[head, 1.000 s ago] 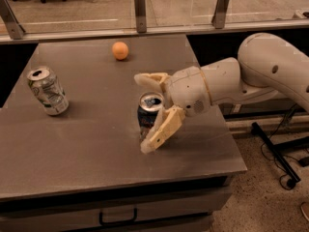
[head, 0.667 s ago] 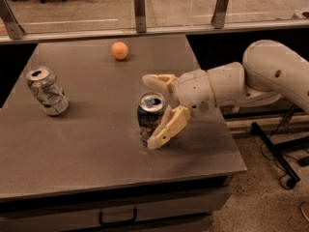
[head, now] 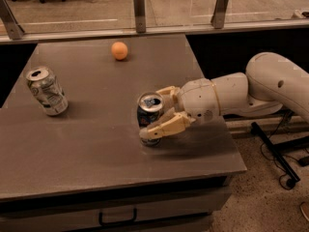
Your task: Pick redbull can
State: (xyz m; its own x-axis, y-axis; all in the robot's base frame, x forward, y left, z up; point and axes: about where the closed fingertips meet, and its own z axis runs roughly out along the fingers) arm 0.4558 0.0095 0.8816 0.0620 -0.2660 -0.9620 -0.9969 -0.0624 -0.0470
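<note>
The redbull can (head: pixel 149 111), slim, dark blue with a shiny silver top, stands near the table's front right part. My gripper (head: pixel 152 113) reaches in from the right and has the can between its two cream fingers. The near finger (head: pixel 166 126) lies across the can's lower front, and the far finger (head: pixel 166 92) sits behind its top right. The fingers are still closing on the can, which still rests on the table (head: pixel 96 149).
A wider pale silver-green can (head: pixel 46 91) stands at the table's left. An orange ball (head: pixel 119 50) lies near the back edge. A railing with posts (head: pixel 139 4) runs behind the table. The table's right edge is just under my arm (head: pixel 270 86).
The fingers were spread wide beside the can; they have come down a little and are still closing on it. The can has stayed where it was.
</note>
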